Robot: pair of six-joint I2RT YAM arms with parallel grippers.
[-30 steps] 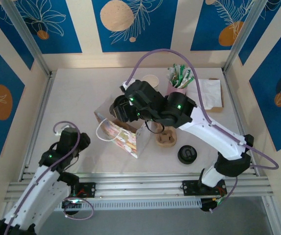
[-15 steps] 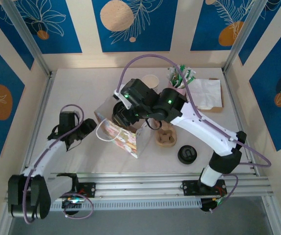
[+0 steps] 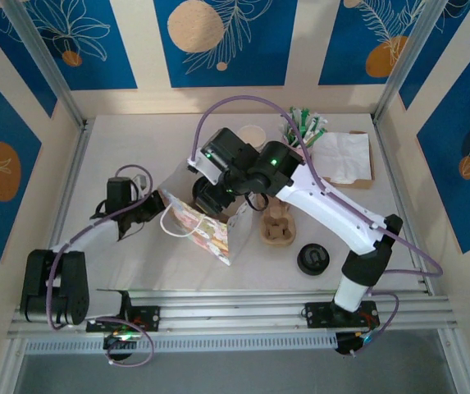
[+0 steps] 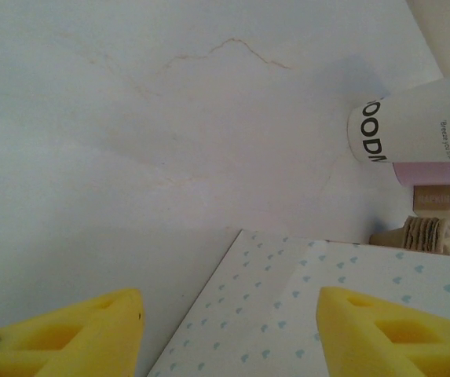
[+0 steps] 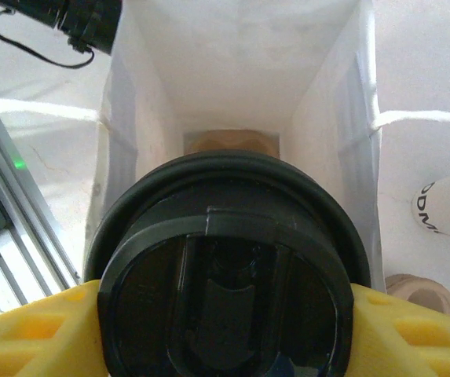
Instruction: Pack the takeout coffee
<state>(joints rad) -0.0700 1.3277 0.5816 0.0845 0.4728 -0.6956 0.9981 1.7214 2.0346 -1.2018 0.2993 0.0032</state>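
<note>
A robot's right gripper (image 5: 225,318) holds a lidded takeout coffee (image 5: 225,275) directly over the open mouth of a white paper bag (image 5: 232,71), its yellow fingers (image 5: 28,330) pressed against either side of the black lid's raised part, above its rim. A brown cardboard piece (image 5: 232,141) lies at the bottom of the bag. In the overhead view the right arm reaches across the table (image 3: 120,148) so that its gripper (image 3: 212,195) hangs above the bag (image 3: 206,230). The left gripper (image 3: 147,210) sits just beside the bag's left wall. Its wrist view shows the left gripper (image 4: 228,334) with jaws spread and nothing between them, the bag's heart-printed side (image 4: 303,314) just ahead. Whether it touches the paper cannot be told. A cardboard carrier (image 3: 277,230), a loose black lid (image 3: 312,258) and a stack of bare cups (image 3: 251,135) stand to the right. The cup looks light but easily crushed, since its paper wall will likely buckle under a hard squeeze. The glossy lid is probably slick and could pop off if pushed from below. The band just beneath the lid's rim, where the lid stiffens the paper, seems the safest hold. How full it is cannot be seen, so a level, unhurried descent is prudent. The thin bag may fold inward if brushed.
</note>
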